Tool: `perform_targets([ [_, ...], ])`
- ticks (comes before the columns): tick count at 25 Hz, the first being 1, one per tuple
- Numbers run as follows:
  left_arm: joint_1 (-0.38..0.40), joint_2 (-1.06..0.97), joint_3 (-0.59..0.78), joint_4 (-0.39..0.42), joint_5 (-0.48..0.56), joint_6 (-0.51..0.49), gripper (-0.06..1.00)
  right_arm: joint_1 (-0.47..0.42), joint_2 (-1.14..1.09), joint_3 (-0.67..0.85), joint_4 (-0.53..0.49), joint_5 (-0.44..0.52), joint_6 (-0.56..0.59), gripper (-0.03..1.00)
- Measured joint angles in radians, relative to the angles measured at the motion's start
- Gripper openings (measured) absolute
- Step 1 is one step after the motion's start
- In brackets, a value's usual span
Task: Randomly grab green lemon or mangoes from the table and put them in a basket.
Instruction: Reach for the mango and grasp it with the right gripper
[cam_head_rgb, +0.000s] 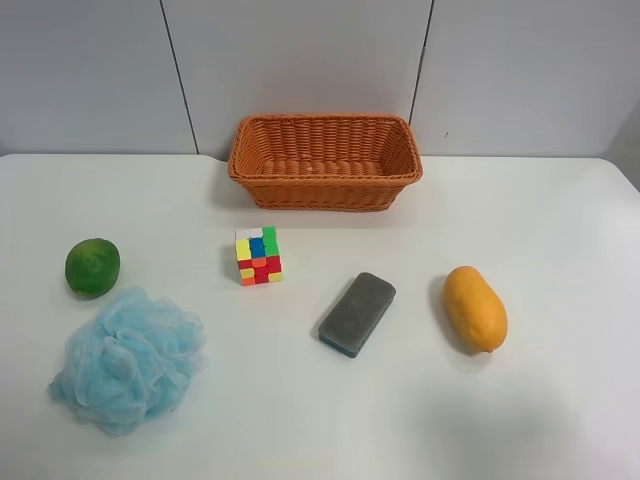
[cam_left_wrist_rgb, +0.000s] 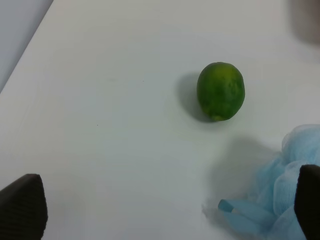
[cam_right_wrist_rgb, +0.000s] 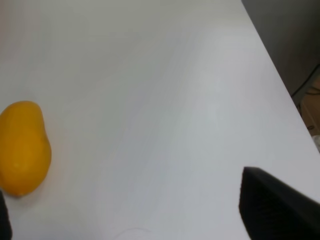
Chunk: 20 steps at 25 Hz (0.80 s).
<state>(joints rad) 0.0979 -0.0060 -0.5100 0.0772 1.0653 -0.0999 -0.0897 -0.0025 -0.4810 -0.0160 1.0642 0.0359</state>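
Lemon (cam_head_rgb: 92, 267) lies on table (cam_head_rgb: 560, 220), near the edge at the exterior view's left. Pouf (cam_head_rgb: 128, 358) sits just beside it on the near-edge side; the left wrist view shows a gap between the 2.

Mango (cam_head_rgb: 475, 308) lies on its side toward the edge at the exterior view's right, its long axis running roughly from far edge to near edge.

Basket (cam_head_rgb: 325, 190) stands at the middle of the far edge, well apart from both fruits. Cube (cam_head_rgb: 258, 255) sits in front of the basket. Sponge (cam_head_rgb: 357, 313) lies between cube and mango.

Left gripper (cam_left_wrist_rgb: 165, 205): 2 fingertips spread wide, released, with bare table and part of the pouf in view between them. Lemon (cam_left_wrist_rgb: 221, 91) lies ahead, untouched.

Right gripper (cam_right_wrist_rgb: 140, 215): fingertips spread wide, released, 1 showing only as a sliver at the frame edge. Mango (cam_right_wrist_rgb: 22, 147) lies near that sliver, not gripped.
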Motion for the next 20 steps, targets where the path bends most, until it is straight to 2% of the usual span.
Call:
perform_targets([
  [17, 0.0, 0.0, 0.0, 0.0, 0.0, 0.0, 0.99, 0.0, 0.003, 0.0, 0.0, 0.0, 0.0, 0.89],
  [20, 0.0, 0.0, 0.0, 0.0, 0.0, 0.0, 0.99, 0.0, 0.056, 0.0, 0.004, 0.0, -0.009, 0.89],
])
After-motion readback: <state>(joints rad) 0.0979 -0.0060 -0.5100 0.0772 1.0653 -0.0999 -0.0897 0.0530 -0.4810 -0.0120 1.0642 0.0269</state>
